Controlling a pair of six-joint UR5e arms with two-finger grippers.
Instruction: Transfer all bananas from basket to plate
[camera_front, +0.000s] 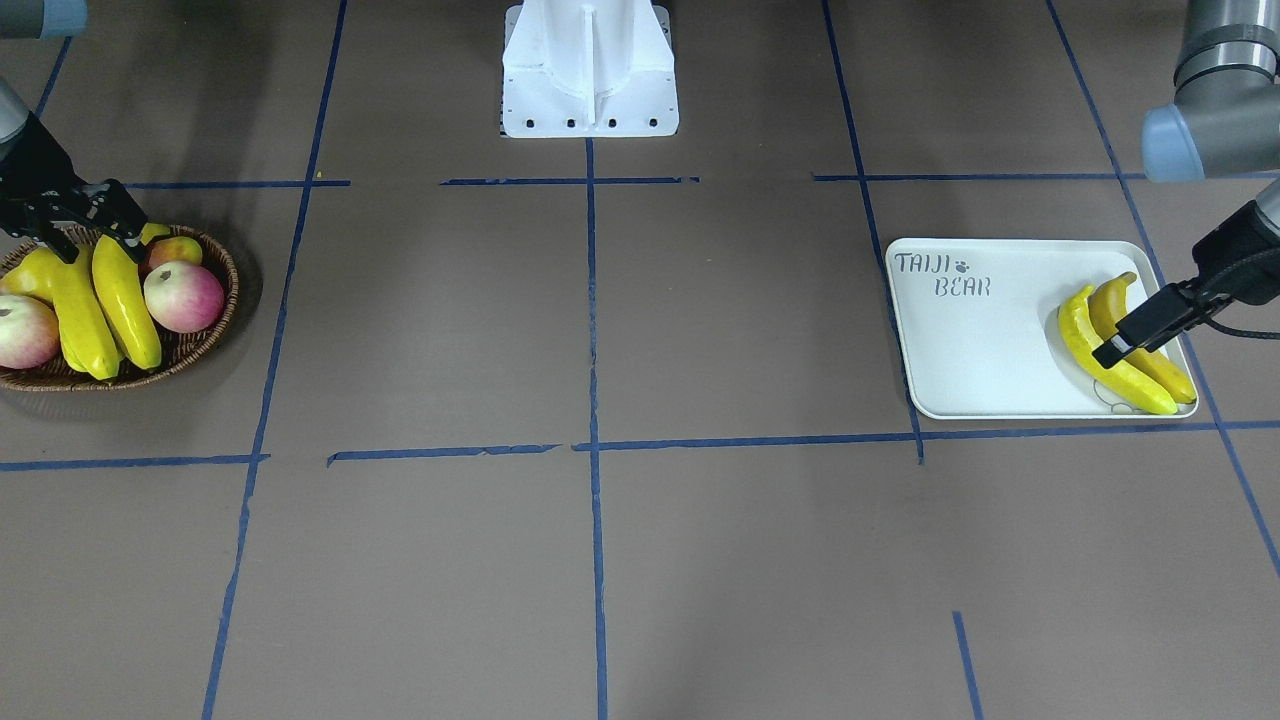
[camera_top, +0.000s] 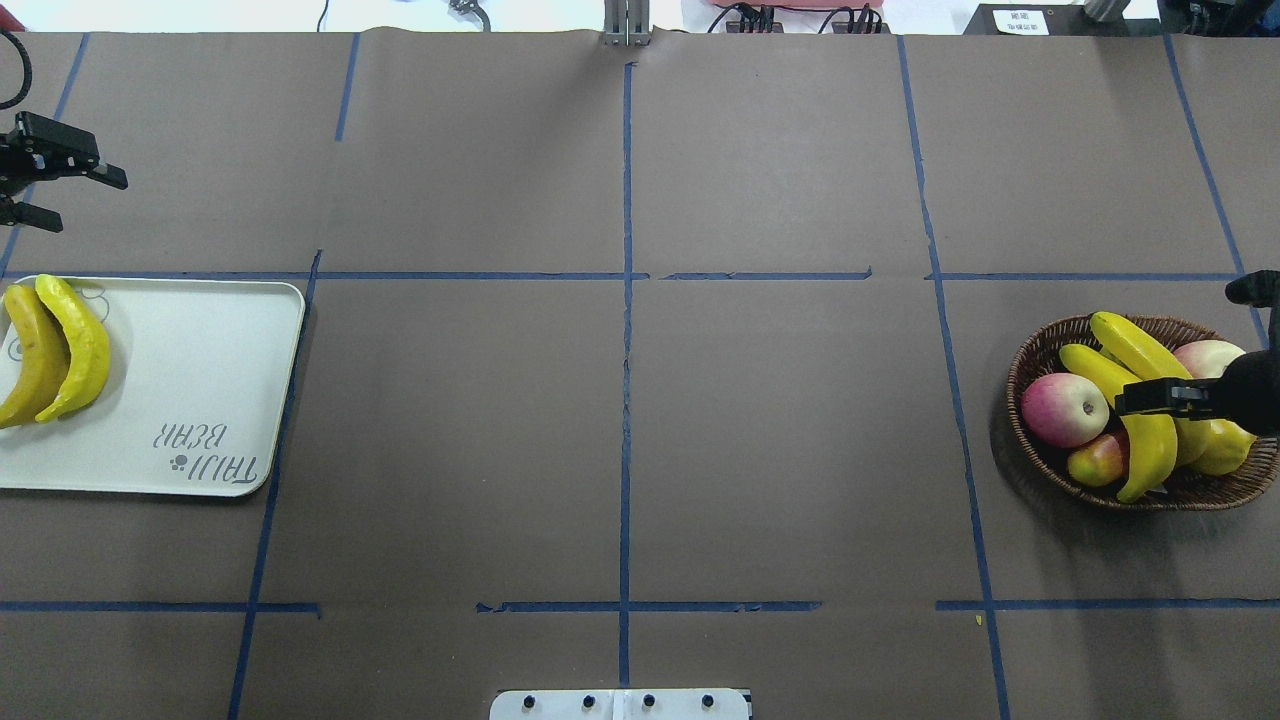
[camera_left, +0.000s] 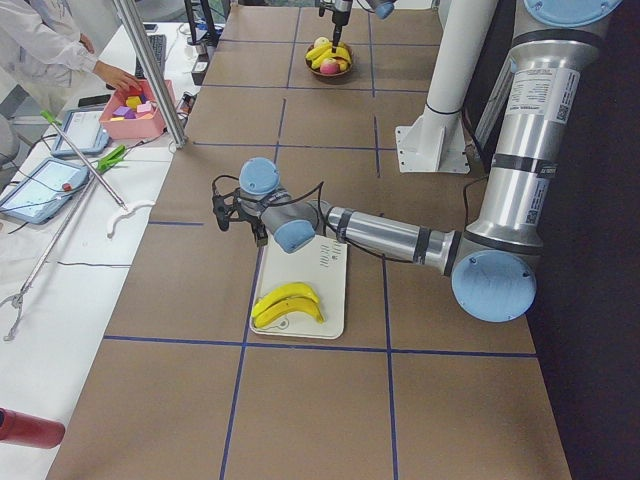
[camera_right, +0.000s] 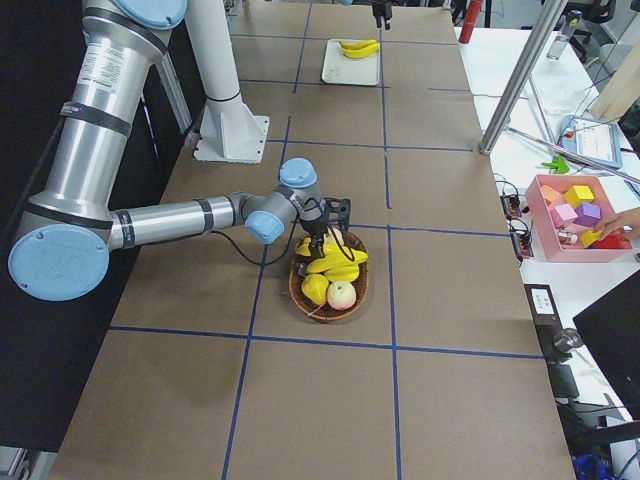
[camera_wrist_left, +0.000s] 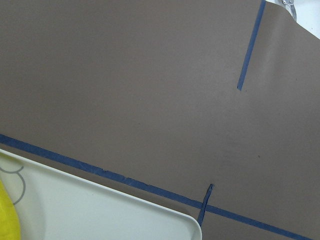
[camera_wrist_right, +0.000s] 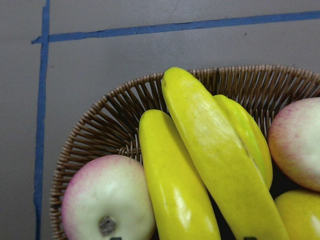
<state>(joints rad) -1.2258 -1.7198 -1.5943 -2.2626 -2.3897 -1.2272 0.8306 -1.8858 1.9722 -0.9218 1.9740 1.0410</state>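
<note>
Bananas, five in all. Three bananas (camera_front: 128, 300) lie side by side in the basket (camera_front: 195, 350), at the left edge of the front-facing view and the far right of the overhead view. They run lengthwise across the bowl. Two more bananas (camera_front: 1120, 380) lie touching, curve against curve, at the right end of the plate (camera_front: 980, 340). They partly cover the bear print, and the outer one is more orange-brown.

Plate: off-white, lettered "TAIJI BEAR", at the right of the front-facing view, well apart from the basket.

Basket, other contents: three apples (camera_front: 183, 296) and a yellow pear (camera_top: 1225, 450), packed round the bananas.

Right gripper (camera_front: 100, 245): hangs over the upper ends of the basket bananas with its fingers spread. Their dark tips just show at the bottom edge of the right wrist view. Contact with the fruit cannot be told.

Left gripper (camera_top: 92, 204): upper left of the overhead view, beyond the plate's far edge, fingers spread with nothing between them.

Table (camera_front: 600, 330): brown, crossed by blue tape lines. A white robot base (camera_front: 590, 70) stands at top centre of the front-facing view.
</note>
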